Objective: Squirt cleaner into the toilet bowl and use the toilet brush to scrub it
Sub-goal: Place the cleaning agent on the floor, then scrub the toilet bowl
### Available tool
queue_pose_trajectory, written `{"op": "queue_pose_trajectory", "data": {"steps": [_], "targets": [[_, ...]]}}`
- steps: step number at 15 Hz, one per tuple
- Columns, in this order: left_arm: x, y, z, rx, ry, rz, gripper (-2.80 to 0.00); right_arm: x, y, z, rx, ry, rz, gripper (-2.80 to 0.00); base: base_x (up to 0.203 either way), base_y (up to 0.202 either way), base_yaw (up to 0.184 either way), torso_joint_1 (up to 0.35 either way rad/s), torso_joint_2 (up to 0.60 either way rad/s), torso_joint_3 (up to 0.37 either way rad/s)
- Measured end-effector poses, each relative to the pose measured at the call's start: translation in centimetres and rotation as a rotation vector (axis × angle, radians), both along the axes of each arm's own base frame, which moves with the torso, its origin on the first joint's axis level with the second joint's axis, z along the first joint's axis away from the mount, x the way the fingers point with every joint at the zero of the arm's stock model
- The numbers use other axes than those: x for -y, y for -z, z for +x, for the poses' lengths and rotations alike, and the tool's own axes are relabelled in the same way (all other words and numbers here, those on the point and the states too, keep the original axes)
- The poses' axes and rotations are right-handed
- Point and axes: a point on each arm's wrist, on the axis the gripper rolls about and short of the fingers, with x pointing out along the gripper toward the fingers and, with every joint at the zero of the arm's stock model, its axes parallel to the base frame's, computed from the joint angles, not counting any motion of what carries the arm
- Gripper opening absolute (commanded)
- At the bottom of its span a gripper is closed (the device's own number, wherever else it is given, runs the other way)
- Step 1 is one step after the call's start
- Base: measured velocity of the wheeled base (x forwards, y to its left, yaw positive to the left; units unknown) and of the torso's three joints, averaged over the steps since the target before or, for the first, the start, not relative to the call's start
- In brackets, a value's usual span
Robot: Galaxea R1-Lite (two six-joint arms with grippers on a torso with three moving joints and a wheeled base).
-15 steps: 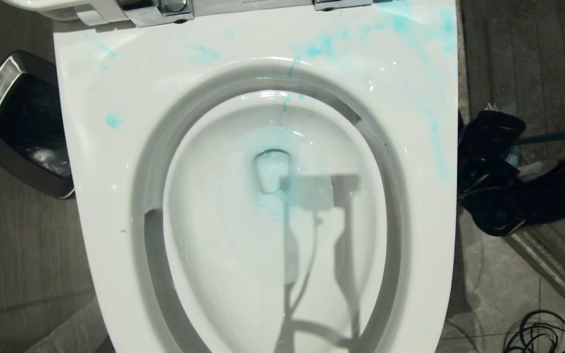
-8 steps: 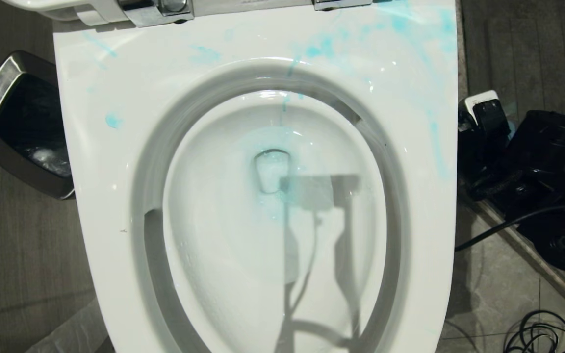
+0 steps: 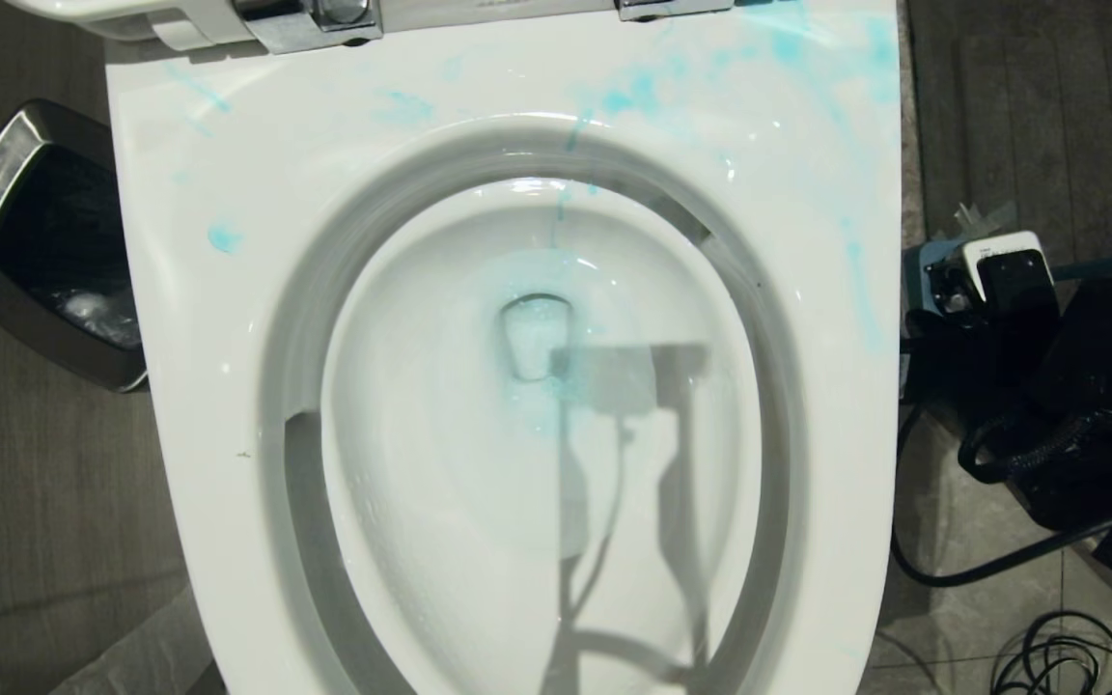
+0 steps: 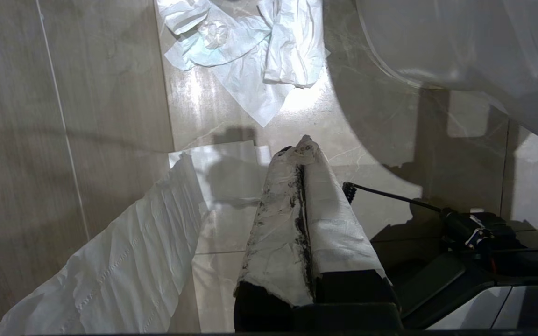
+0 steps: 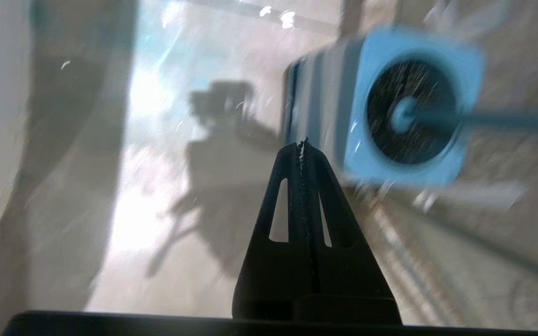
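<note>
the toilet brush (image 5: 484, 119) stands in its blue-topped holder (image 5: 390, 107) on the floor beside the toilet bowl (image 3: 228, 386), ready for scrubbing now blue cleaner streaks the rim, while the right gripper (image 5: 302, 144) hangs near it, clenched on nothing, and the left gripper (image 4: 304, 144) stays clenched, parked low.

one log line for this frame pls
right pincer: shut, empty, near holder | toilet brush: in holder | left pincer: shut, parked
</note>
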Motion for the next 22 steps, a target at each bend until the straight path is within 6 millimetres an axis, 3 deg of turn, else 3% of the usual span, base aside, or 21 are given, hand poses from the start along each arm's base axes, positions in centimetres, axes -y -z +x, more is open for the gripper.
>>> {"op": "queue_pose_trajectory", "data": {"steps": [5,6,11,14,18,22], "targets": [[0.0,0.0,0.0,0.0,0.001,0.0,-2.8,2.6,0.3,-2.4,0.018,-0.152,0.019,-2.8,0.0,0.0,0.0,0.0,0.0,0.0],[0.0,0.0,0.0,0.0,0.0,0.0,-2.8,3.1,0.3,-2.8,0.051,-0.142,0.022,0.0,0.0,0.0,0.0,0.0,0.0,0.0],[0.0,0.0,0.0,0.0,0.0,0.0,-2.8,5.0,3.3,-5.0,0.139,-0.091,0.002,0.0,0.0,0.0,0.0,0.0,0.0,0.0],[0.0,0.0,0.0,0.0,0.0,0.001,-2.8,6.0,4.8,-5.7,0.093,-0.066,-0.001,0.0,0.0,0.0,0.0,0.0,0.0,0.0],[0.0,0.0,0.0,0.0,0.0,0.0,-2.8,7.6,4.7,-5.3,0.101,-0.039,-0.008,0.0,0.0,0.0,0.0,0.0,0.0,0.0],[0.0,0.0,0.0,0.0,0.0,0.001,-2.8,8.6,2.6,-3.6,0.188,-0.048,-0.021,0.0,0.0,0.0,0.0,0.0,0.0,0.0]]}}
